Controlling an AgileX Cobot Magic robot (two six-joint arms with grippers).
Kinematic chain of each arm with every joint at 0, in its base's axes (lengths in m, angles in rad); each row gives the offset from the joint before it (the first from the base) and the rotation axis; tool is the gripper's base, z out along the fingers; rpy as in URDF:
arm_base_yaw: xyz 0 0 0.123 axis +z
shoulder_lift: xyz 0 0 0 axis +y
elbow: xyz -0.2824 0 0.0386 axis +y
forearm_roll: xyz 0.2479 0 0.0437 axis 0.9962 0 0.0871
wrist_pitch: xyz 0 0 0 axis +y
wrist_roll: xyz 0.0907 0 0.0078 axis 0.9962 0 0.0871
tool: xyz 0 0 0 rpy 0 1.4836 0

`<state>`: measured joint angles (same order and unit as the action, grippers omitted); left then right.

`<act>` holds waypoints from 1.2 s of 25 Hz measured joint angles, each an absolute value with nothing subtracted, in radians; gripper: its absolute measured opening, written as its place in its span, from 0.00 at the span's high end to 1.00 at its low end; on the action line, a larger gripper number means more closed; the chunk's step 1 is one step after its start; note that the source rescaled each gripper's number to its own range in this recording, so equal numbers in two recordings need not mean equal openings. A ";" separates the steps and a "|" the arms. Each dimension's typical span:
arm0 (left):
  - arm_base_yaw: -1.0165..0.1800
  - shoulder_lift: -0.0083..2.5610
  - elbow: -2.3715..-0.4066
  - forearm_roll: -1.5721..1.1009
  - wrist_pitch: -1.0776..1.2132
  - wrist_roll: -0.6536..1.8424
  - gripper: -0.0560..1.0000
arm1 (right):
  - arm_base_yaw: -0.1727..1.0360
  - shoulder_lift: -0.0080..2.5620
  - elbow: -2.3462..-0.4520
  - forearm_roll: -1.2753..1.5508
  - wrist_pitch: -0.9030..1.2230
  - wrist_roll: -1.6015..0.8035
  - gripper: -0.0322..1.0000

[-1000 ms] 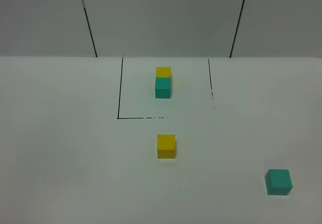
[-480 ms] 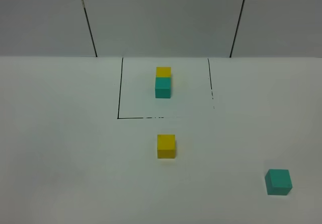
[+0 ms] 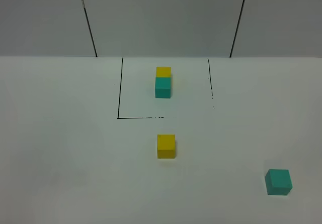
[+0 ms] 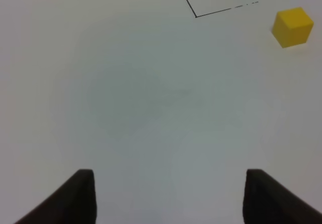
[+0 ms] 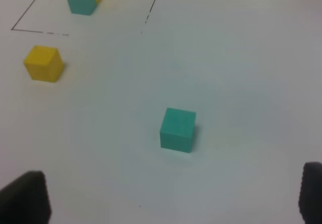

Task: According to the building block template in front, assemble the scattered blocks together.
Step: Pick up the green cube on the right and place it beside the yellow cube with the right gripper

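The table is plain white and matte, evenly lit, and each block has only a soft shadow beside it. Behind the table stands a grey wall of flat panels, divided by two thin dark seams that lean a little. On the far middle of the table a black outline is drawn: left and right lines, plus a near line that is solid at the left and broken toward the right.

The building block template sits inside this outline, approx. in its centre. Its yellow half is farther from the robot and its teal half nearer, and the two are touching. The loose yellow cube lies just outside the near line, roughly in line w/ the template. The loose teal cube is well apart from it, toward the right side and nearer to the robot. Both cubes rest flat on the table.

The left gripper has its jaws partly open, w/ only bare table between them. The yellow cube is well ahead of it, near the corner of the outline. The right gripper is spread wide. The teal cube lies ahead of its tips and does not touch them.
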<state>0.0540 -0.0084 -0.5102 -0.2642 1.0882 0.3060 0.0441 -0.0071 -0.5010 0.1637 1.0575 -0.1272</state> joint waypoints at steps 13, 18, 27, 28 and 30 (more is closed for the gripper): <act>0.054 -0.008 -0.510 -0.253 1.088 0.306 0.58 | 0.044 -0.007 -0.501 0.164 1.058 -0.127 0.00; 0.054 -0.008 -0.510 -0.252 1.088 0.306 0.58 | 0.044 -0.007 -0.501 0.164 1.058 -0.127 0.00; 0.054 -0.008 -0.510 -0.252 1.088 0.308 0.58 | 0.044 -0.007 -0.501 0.164 1.058 -0.127 0.00; 0.054 -0.008 -0.510 -0.252 1.088 0.308 0.58 | 0.044 -0.007 -0.501 0.164 1.058 -0.127 0.00; 0.054 -0.008 -0.510 -0.252 1.088 0.308 0.58 | 0.044 -0.007 -0.501 0.164 1.058 -0.127 0.00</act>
<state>0.0540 -0.0084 -0.5102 -0.2520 1.0882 0.3078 0.0441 -0.0071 -0.5010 0.1637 1.0575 -0.1272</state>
